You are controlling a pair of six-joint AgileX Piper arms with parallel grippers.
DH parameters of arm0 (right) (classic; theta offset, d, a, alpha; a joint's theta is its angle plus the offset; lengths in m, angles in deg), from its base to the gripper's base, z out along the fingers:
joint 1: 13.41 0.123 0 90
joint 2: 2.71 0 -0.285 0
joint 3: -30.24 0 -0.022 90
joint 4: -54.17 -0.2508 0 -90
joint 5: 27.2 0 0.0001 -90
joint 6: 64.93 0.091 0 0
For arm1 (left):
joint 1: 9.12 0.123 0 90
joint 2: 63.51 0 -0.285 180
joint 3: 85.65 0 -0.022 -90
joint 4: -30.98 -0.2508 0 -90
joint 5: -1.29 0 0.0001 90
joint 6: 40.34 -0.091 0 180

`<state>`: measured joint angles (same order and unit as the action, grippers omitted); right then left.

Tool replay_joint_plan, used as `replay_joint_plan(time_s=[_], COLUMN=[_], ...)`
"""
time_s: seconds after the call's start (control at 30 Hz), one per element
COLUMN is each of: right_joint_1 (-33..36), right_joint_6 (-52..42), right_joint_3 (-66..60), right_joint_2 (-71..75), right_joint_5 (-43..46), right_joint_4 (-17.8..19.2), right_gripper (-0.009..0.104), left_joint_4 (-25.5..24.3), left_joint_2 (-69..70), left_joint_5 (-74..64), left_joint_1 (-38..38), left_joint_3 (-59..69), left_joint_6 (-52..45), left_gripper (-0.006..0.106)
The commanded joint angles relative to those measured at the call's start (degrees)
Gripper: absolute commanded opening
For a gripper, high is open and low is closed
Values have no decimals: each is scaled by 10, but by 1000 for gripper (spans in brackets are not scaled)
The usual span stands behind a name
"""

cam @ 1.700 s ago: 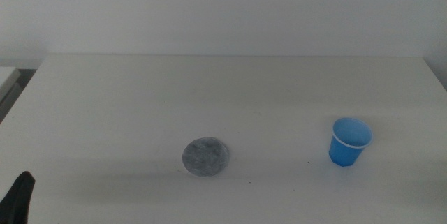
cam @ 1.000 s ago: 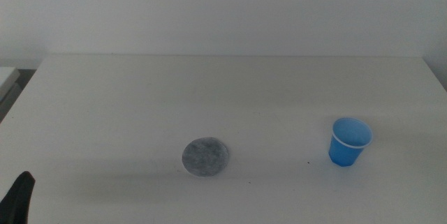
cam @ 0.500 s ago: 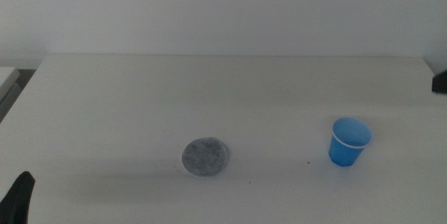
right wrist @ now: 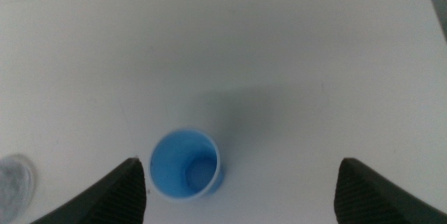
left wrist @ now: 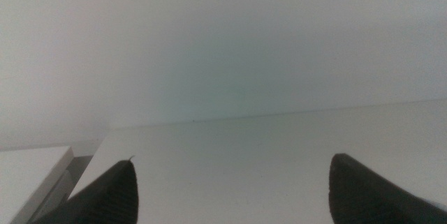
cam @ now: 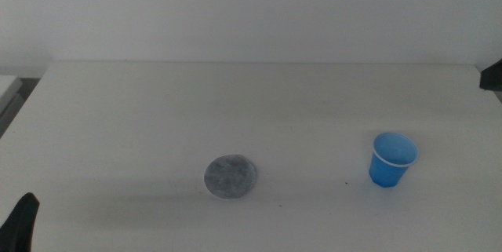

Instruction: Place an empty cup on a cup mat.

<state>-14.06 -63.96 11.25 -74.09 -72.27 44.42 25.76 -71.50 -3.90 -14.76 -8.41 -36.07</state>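
The blue cup [cam: 392, 159] stands upright and empty on the right part of the white table [cam: 251, 103]. The grey cup mat [cam: 230, 177] lies flat left of it, near the table's middle. In the right wrist view the cup [right wrist: 185, 165] is below my right gripper [right wrist: 241, 162], which hangs high above it, open, with nothing between its jaws; the mat [right wrist: 14, 182] shows at the picture's edge. A dark part of the right arm [cam: 492, 75] shows at the middle view's right edge. My left gripper [left wrist: 234, 160] waits at the near left corner [cam: 20, 224], open and empty.
The table's far edge meets a plain white wall [cam: 251, 9]. A pale ledge [cam: 8, 87] sits off the table's left side. Nothing else lies on the table.
A dark part of the right arm has come into the middle view at the right edge and risen slightly. The left gripper has not moved. Cup and mat have not moved.
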Motion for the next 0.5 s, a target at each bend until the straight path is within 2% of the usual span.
replay_joint_plan(time_s=[0.0, 0.23, 0.47], right_joint_1=[0, 5, 49], right_joint_6=[-4, 7, 22], right_joint_3=[19, 84, 94], right_joint_2=[-22, -123, -217], right_joint_5=[-27, -89, -75], right_joint_4=[-1, -25, -7], right_gripper=[93, 93, 93], left_joint_4=[1, 1, 1], left_joint_2=[2, 2, 2], left_joint_5=[3, 3, 3], left_joint_1=[-1, -1, -1], left_joint_3=[0, 0, 0], left_joint_6=[2, 2, 2], left_gripper=[94, 94, 94])
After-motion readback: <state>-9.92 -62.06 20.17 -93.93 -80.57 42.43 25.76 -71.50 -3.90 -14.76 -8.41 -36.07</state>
